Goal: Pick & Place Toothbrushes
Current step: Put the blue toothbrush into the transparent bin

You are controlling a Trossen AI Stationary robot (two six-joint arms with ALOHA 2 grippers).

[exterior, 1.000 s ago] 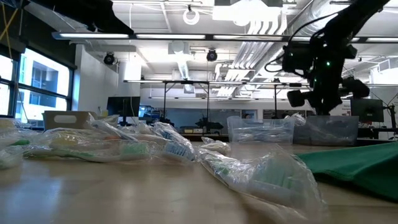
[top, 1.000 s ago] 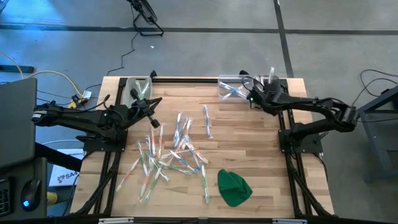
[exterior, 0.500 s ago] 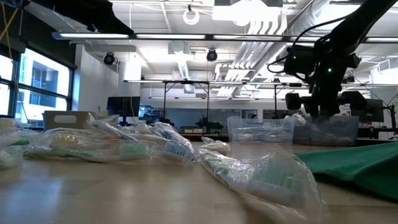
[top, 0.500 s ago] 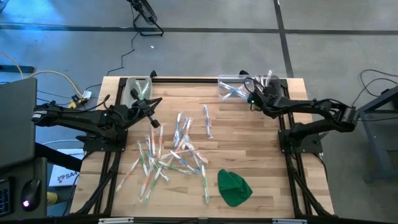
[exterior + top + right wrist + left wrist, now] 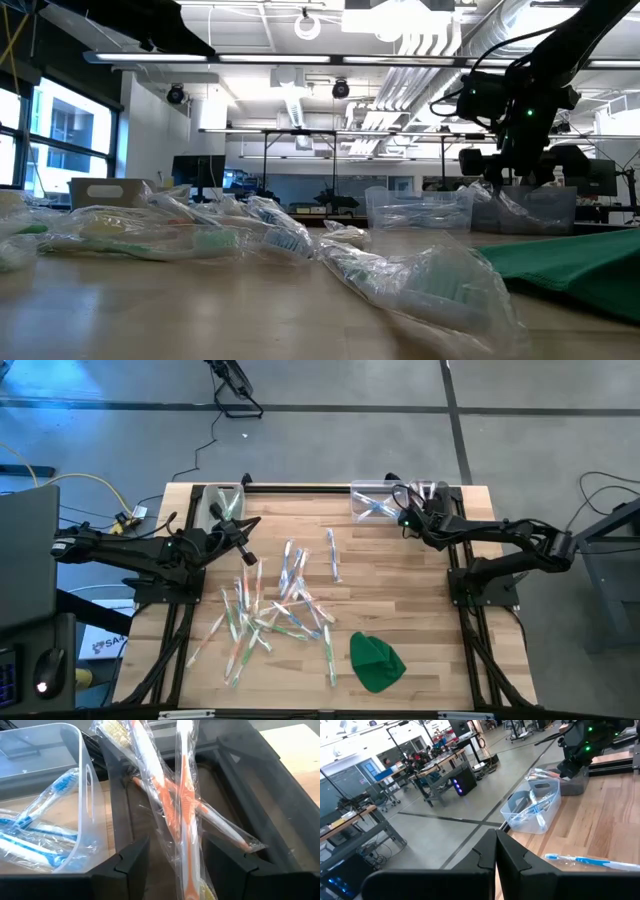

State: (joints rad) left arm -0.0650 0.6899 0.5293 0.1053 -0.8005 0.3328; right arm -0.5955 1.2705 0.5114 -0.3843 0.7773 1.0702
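Many wrapped toothbrushes (image 5: pixel 275 605) lie in a loose pile on the wooden table's middle. My right gripper (image 5: pixel 422 500) hangs open over the clear bin (image 5: pixel 434 490) at the far right corner. In the right wrist view, wrapped orange toothbrushes (image 5: pixel 182 810) lie in that bin, one of them running between my right gripper's (image 5: pixel 178 865) spread fingers with a little room on each side. My left gripper (image 5: pixel 247 555) hovers shut and empty at the left, beside the pile.
A second clear bin (image 5: pixel 372 502) with blue toothbrushes stands just left of the right gripper. A third bin (image 5: pixel 222 500) with green ones stands at the far left. A green cloth lump (image 5: pixel 376 660) lies near the front. One toothbrush (image 5: pixel 332 555) lies apart from the pile.
My right gripper has sunk a little toward the far right bin and let go of the orange toothbrush. The toothbrush stood up above the fingers a second ago and now lies down in the bin.
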